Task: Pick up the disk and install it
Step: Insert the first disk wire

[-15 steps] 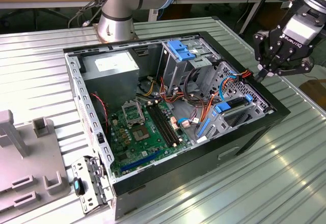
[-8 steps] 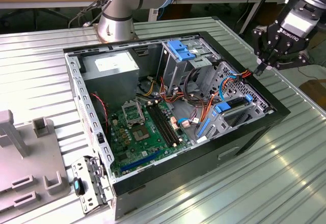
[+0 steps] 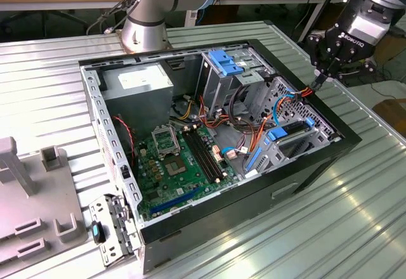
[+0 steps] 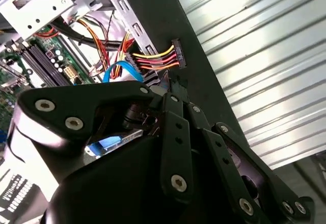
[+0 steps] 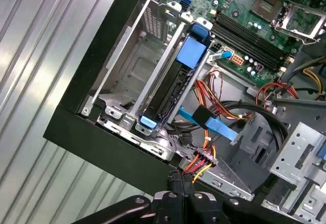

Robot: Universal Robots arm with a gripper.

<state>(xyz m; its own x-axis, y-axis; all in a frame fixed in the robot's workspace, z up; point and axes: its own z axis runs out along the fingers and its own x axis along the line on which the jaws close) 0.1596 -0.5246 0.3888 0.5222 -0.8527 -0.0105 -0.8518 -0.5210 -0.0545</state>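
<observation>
The disk (image 5: 168, 91), a dark drive in a blue carrier, sits slotted in the metal bay at the corner of the open computer case (image 3: 254, 193); it also shows in the exterior view (image 3: 293, 134). My gripper (image 3: 319, 80) hangs over the case rim at the exterior view's right, apart from the disk. Its fingertips (image 5: 178, 179) are pressed together at the red, yellow and orange wires just behind a black power connector (image 5: 204, 159), which is raised to the rim (image 4: 176, 54).
Inside the case are the green motherboard (image 3: 177, 158), a power supply (image 3: 136, 82), an upper drive cage with blue tabs (image 3: 223, 60), and loose blue and orange cables (image 3: 254, 139). A grey fixture (image 3: 28, 196) stands on the ribbed metal table at the exterior view's left.
</observation>
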